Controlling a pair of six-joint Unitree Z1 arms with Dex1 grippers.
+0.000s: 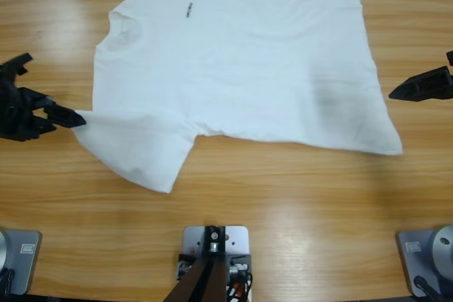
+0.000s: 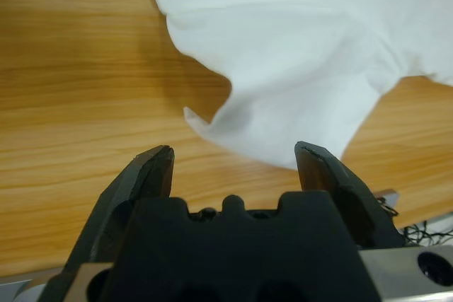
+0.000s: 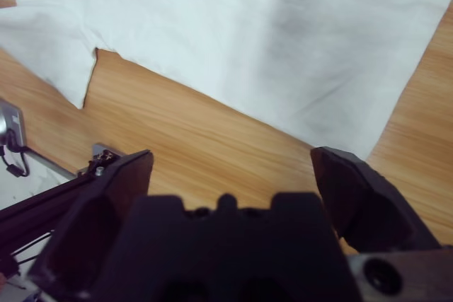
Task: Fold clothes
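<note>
We see the white T-shirt (image 1: 241, 68) spread flat on the table (image 1: 297, 203). Our left pincer (image 2: 233, 164) stands released just beside a sleeve (image 1: 134, 150); our right pincer (image 3: 233, 175) gapes released near the hem.

I can read no text anywhere. The plain white short-sleeved cotton T-shirt (image 1: 241, 68) carries a small dark printed mark (image 1: 189, 11) on its chest, too small for me to make out.

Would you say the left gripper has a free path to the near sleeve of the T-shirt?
Probably yes: the left gripper is open, just short of the sleeve, which lies right in front of its jaws.
</note>
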